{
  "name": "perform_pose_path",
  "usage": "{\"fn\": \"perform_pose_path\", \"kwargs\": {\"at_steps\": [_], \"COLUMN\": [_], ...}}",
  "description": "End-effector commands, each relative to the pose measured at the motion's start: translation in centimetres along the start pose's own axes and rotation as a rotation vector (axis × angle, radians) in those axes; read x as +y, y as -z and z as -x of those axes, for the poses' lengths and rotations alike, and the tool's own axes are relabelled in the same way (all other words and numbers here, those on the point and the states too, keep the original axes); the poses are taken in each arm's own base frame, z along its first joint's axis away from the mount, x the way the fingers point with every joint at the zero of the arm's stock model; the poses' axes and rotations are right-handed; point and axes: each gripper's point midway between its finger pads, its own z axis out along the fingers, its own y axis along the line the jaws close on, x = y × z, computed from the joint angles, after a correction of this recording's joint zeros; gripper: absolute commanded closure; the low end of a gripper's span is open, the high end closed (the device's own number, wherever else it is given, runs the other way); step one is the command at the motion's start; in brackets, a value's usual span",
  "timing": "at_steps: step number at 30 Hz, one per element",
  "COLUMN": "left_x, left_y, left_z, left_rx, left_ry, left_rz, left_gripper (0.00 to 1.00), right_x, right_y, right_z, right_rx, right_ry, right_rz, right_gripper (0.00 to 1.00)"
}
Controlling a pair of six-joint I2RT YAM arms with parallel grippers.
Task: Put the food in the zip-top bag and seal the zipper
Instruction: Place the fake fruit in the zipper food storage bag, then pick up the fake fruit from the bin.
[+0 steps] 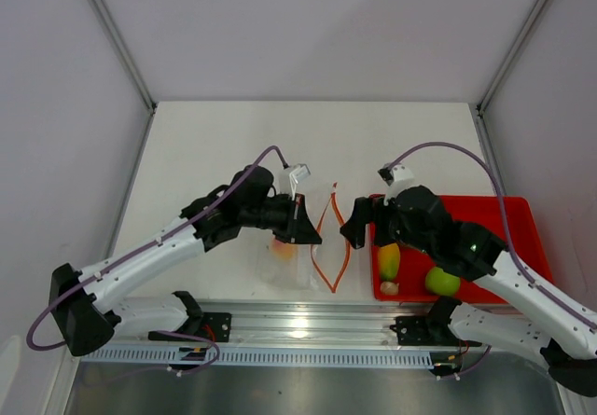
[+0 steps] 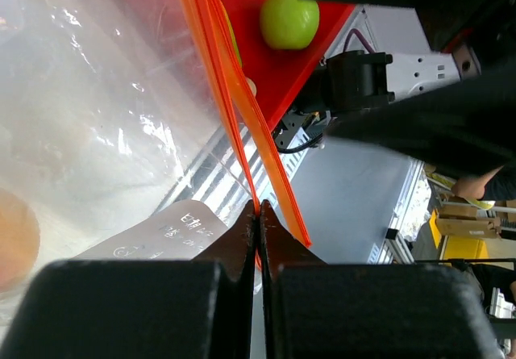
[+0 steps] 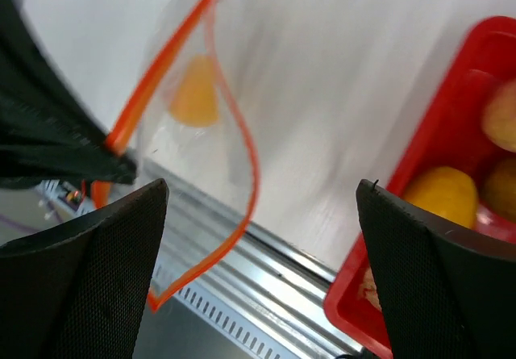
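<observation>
With my left hand (image 2: 258, 214) clamped on the zipper (image 2: 238, 109) and my right hand (image 3: 262, 194) spread empty, I worry the mouth of the zip-top bag (image 1: 298, 266) could sag shut before the mango (image 1: 389, 262) arrives.

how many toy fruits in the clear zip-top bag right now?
1: an orange round toy fruit inside the clear zip-top bag, away from its mouth. The left arm may hide more.

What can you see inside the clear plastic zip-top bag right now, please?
One round orange toy fruit shows through the clear plastic bag. The left hand, pinching its red-orange zipper strip, covers part from above; anything there is hidden.
</observation>
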Motion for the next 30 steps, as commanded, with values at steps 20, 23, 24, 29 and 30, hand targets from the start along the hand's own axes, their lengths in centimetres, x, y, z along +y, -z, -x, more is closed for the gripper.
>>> {"fn": "perform_pose_path", "kwargs": {"at_steps": [20, 23, 24, 29, 30], "left_x": [-0.9, -0.9, -0.9, -0.5, -0.5], "left_y": [1.5, 1.5, 1.5, 1.5, 1.5], "left_z": [0.2, 0.2, 0.3, 0.4, 0.5], "left_rx": [-0.071, -0.068, -0.067, -0.076, -0.081], "left_ry": [-0.050, -0.053, -0.051, -0.038, -0.035], "left_rz": [-0.081, -0.086, -0.087, -0.077, -0.078], "left_gripper": [0.99, 0.99, 0.99, 0.99, 0.99], "right_x": [-20.1, -21.9, -22.8, -24.2, -24.3], "right_y": [3.1, 3.7, 3.9, 4.7, 4.7], "right_z": [-0.8, -2.3, -2.9, -5.5, -6.2], "right_rx": [-0.156, -0.127, -0.113, -0.007, 0.018], "right_ry": [-0.768, -0.891, -0.926, -1.004, -1.013], "right_rz": [-0.805, -0.902, -0.946, -1.065, -1.080], "right_gripper": [0.01, 0.01, 0.00, 0.01, 0.01]}}
